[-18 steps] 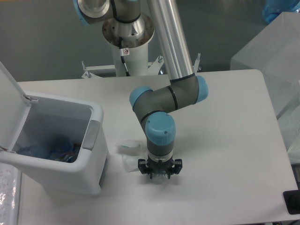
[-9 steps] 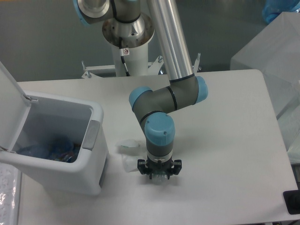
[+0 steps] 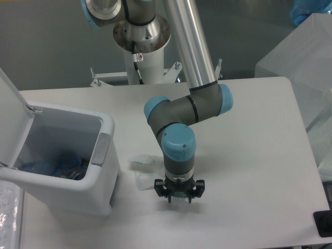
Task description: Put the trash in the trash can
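Observation:
My gripper (image 3: pixel 179 197) points straight down at the table, right of the trash can. Its fingers stand apart, so it reads as open, with a small clear piece with a green tint, the crushed bottle (image 3: pixel 179 195), between them. The gripper's body hides most of the bottle. A crumpled translucent-white wrapper (image 3: pixel 142 164) lies on the table just left of the gripper, with another clear fold (image 3: pixel 142 181) below it. The white trash can (image 3: pixel 106 171) stands at the left with its lid (image 3: pixel 11 116) flipped up.
Blue and clear rubbish (image 3: pixel 57 166) lies inside the can. The grey latch tab (image 3: pixel 100 149) is on the can's right rim. The arm's base column (image 3: pixel 142 57) rises at the table's back edge. A translucent box (image 3: pixel 306 67) sits at the far right.
The gripper has barely moved over the bottle. The wrapper and the trash can have not moved.

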You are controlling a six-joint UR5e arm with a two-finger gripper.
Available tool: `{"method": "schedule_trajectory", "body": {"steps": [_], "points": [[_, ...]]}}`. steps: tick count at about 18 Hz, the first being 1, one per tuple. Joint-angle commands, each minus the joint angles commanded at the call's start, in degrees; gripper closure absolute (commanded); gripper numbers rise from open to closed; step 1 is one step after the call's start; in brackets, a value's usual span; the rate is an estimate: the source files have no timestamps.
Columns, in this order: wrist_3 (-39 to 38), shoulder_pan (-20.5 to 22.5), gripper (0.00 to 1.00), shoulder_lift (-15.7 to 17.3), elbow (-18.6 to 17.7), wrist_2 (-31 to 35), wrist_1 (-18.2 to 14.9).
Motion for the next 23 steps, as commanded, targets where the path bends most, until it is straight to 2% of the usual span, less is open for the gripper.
{"method": "schedule_trajectory", "body": {"steps": [2,4,8,10,14,21,23], "points": [[0.88,0.35,0.37,0.27,2.89,-0.17,0.09],[-0.16,0.44,0.37,0.44,7.54,-0.44,0.26],[-7.97,0.88,0.37,1.41,17.3,-1.14,0.44],[-10.44,0.88,0.37,1.5,20.12,-1.23,0.53],[-15.27,0.79,0.37,3.86,23.55,-6.05,0.62],[-18.54,0.0,0.37,9.67,24.09,-11.68,1.32],[-18.54,-1.66,0.37,10.9,24.09,-12.56,1.32]]}}
